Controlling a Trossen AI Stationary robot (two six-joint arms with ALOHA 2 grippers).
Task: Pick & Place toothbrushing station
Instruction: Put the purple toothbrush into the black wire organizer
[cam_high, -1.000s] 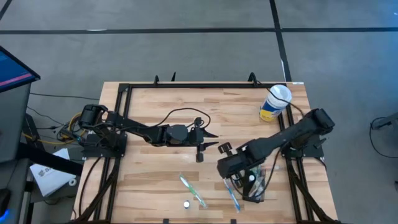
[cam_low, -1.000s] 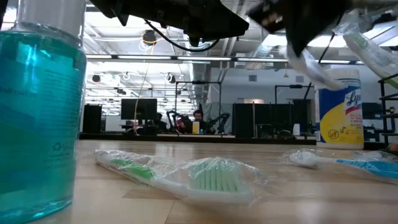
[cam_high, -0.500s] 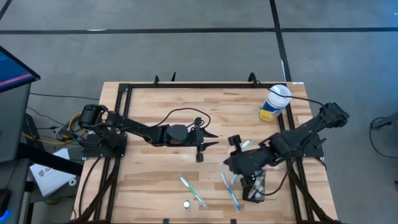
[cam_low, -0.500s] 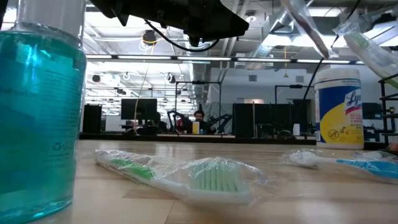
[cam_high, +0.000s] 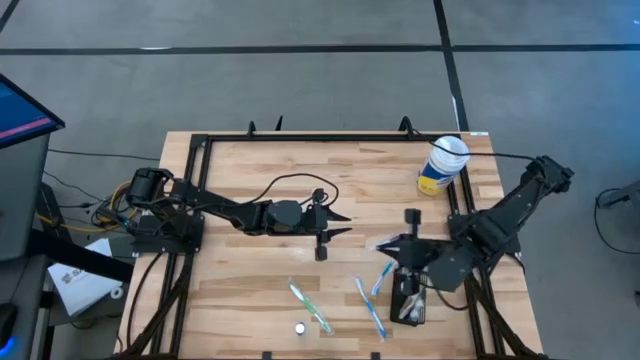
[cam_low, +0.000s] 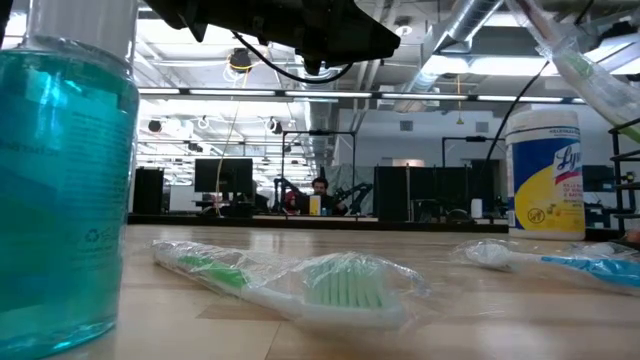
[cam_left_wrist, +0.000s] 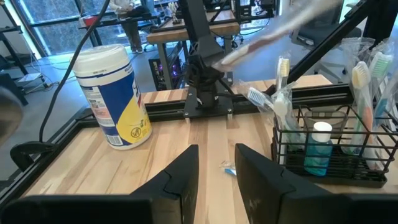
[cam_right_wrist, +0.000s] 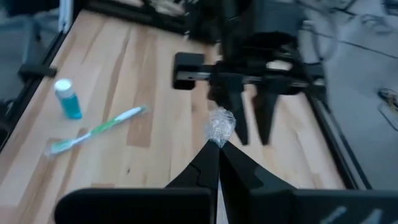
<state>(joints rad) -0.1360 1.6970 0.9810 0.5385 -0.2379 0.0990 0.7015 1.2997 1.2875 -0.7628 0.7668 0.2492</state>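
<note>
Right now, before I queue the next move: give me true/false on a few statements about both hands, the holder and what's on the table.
1. The right hand is shut on a wrapped toothbrush. True.
2. The green toothbrush sits in the black holder. False: it lies flat on the table, apart from the holder.
3. The wipes canister stands upright near the table's far right corner. True.
4. The left hand grips a bottle. False: its fingers are apart with nothing between them, above the middle of the table.
5. The black holder is empty. False: it holds toothbrushes and a small teal bottle.
</note>
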